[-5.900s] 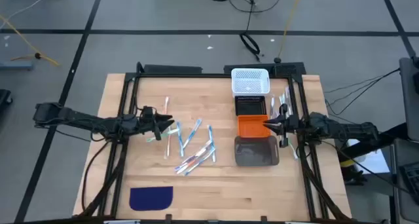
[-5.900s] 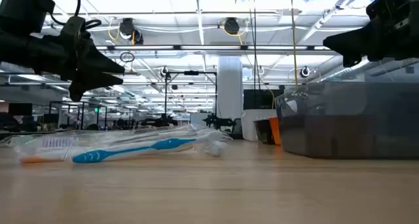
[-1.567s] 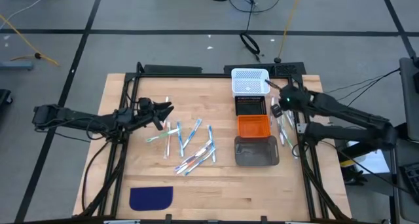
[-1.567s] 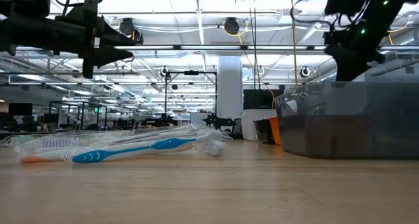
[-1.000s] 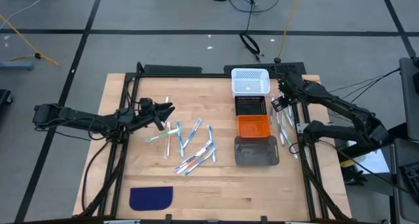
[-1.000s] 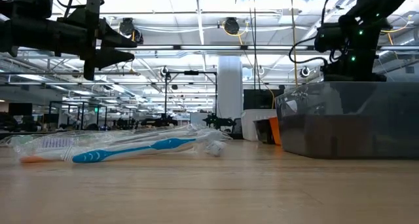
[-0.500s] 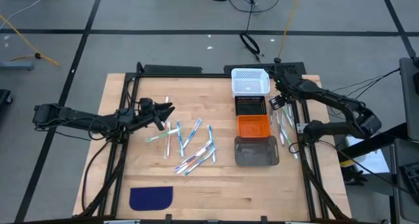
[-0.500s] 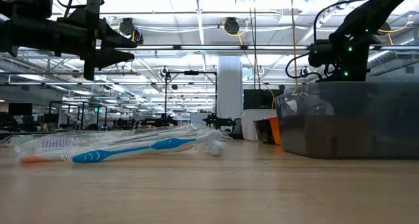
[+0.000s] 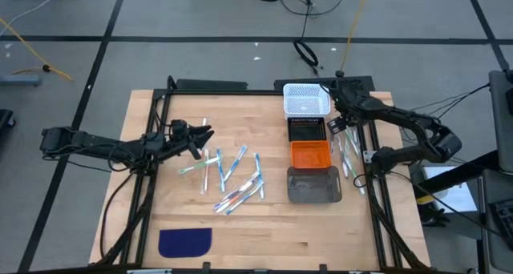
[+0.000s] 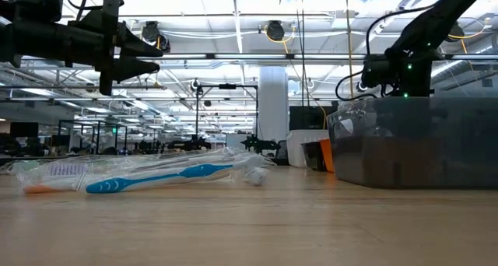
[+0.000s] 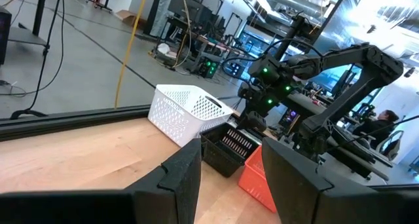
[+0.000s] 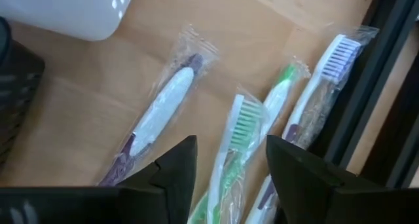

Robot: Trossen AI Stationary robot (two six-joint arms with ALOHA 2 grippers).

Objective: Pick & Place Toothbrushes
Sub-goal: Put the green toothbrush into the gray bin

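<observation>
Several wrapped toothbrushes (image 9: 234, 178) lie loose on the wooden table's middle; a blue one (image 10: 156, 179) shows in the low view. More toothbrushes (image 9: 347, 150) lie between the bins and the right frame rail, among them a white-purple one (image 12: 157, 119) and a green one (image 12: 245, 122). My right gripper (image 9: 335, 123) (image 12: 230, 152) hovers open above this right group, touching nothing. My left gripper (image 9: 200, 138) (image 11: 230, 162) is open and empty in the air, just left of and beyond the middle pile.
A row of bins stands right of centre: white basket (image 9: 306, 99), black bin (image 9: 306, 130), orange bin (image 9: 309, 155), clear grey bin (image 9: 313, 184). A dark blue cloth patch (image 9: 185, 242) lies near the front left. Black frame rails (image 9: 369, 170) border the table.
My right arm has swung round, its elbow going toward the table's far edge, and its gripper has moved well toward the far edge and down, to over the toothbrushes beside the black bin.
</observation>
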